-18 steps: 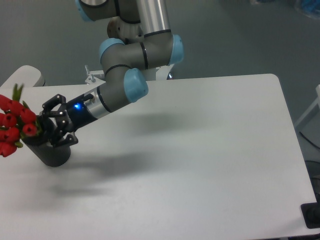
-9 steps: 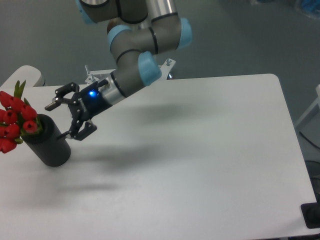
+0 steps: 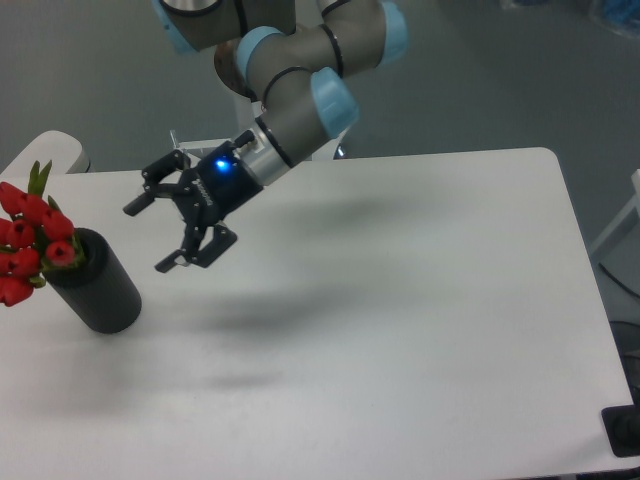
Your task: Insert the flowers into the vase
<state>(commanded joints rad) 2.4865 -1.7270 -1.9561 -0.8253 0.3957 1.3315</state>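
Observation:
The flowers [image 3: 27, 245], several red tulip buds with green leaves, stick out of the top of the vase [image 3: 97, 285] and lean left over the table's left edge. The vase is a matte black cylinder standing upright at the table's left side. My gripper [image 3: 147, 236] hangs to the right of the vase and a little above it, apart from it. Its black fingers are spread wide and nothing is between them.
The white table [image 3: 400, 300] spreads to the right and front of the vase. A rounded white object [image 3: 50, 152] sits beyond the table's far left corner. A small metal bracket [image 3: 182, 150] shows at the far edge behind the arm.
My gripper let go at the vase's mouth and pulled back up and to the right. The flowers stay in the vase.

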